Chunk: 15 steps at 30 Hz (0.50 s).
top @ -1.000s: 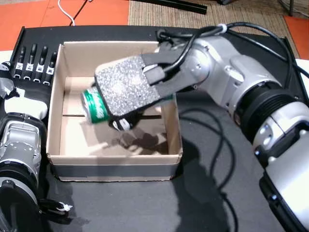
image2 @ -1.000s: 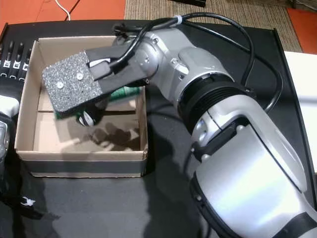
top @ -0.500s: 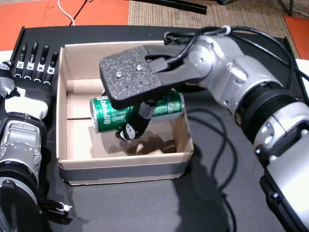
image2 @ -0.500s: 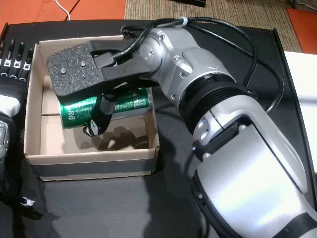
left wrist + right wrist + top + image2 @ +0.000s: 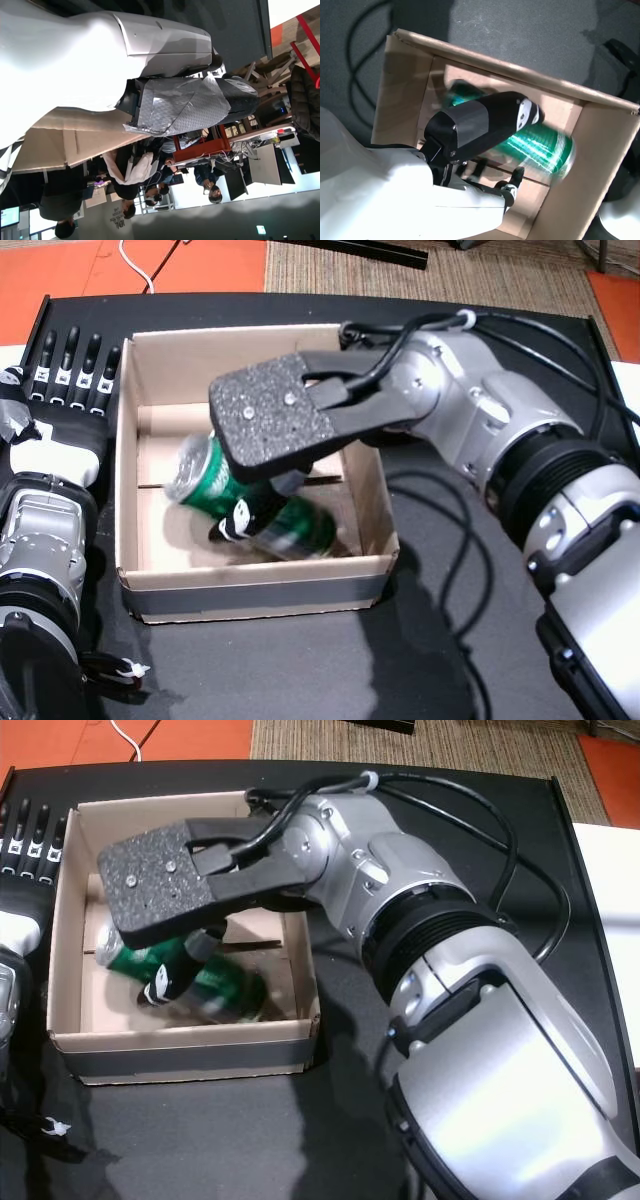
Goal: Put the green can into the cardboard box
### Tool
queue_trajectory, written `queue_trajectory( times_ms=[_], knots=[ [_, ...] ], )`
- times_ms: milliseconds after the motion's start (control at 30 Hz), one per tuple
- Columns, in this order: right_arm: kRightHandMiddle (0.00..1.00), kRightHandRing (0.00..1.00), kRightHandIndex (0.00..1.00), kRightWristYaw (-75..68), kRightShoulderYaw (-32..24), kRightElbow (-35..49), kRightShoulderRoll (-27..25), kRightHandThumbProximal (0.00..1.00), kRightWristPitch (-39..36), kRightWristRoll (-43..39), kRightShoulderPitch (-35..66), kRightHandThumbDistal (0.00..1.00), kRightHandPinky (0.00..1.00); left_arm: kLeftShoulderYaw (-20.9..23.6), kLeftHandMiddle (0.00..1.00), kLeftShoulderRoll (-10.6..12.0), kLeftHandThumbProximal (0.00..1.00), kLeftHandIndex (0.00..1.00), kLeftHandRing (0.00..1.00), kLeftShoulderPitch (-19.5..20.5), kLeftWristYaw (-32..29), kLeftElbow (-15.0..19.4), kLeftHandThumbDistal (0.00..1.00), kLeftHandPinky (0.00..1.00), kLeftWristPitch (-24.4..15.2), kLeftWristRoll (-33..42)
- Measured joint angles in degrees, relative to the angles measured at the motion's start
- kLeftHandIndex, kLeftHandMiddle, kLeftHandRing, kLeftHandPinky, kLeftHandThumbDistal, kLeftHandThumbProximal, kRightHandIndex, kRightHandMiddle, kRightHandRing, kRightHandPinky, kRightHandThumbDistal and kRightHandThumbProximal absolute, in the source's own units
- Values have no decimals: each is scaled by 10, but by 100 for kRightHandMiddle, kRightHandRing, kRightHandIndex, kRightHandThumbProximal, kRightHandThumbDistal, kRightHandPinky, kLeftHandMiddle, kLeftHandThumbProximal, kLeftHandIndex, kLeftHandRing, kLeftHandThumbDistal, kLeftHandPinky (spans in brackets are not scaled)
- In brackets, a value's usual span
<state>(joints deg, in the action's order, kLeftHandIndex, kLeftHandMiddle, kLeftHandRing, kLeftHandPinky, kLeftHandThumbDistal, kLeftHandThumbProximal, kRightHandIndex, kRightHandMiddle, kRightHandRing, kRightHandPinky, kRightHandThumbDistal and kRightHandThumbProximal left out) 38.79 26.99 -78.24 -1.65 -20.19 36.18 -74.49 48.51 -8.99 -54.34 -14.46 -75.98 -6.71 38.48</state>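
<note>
Seen in both head views, the open top of the cardboard box (image 5: 250, 580) at frame centre-left is largely blocked by the right hand (image 5: 275, 425) hovering over the green can (image 5: 260, 505), leaving free room along its back, left and right walls.

Green can (image 5: 262, 508), motion-blurred, lies tilted on its side inside the open-topped brown cardboard box (image 5: 250, 575), silver top toward the box's left wall
</note>
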Motion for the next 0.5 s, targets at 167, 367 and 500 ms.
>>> queue_trajectory(
  times_ms=[167, 367, 500],
  knots=[
    [81, 86, 82, 20, -9, 0, -3, 32, 3, -6, -13, 98, 84, 1, 65, 0, 100, 57, 77, 0, 0, 0, 0, 85, 0, 0],
    [82, 86, 82, 12, -12, 3, -16, 33, -8, -13, -26, 89, 88, 1, 66, 0, 100, 59, 77, 0, 1, 0, 0, 85, 0, 0],
    [94, 97, 86, -60, -27, 10, -30, 41, -48, -22, -26, 89, 98, 1, 65, 0, 100, 58, 78, 0, 2, 0, 0, 87, 0, 0]
  ],
)
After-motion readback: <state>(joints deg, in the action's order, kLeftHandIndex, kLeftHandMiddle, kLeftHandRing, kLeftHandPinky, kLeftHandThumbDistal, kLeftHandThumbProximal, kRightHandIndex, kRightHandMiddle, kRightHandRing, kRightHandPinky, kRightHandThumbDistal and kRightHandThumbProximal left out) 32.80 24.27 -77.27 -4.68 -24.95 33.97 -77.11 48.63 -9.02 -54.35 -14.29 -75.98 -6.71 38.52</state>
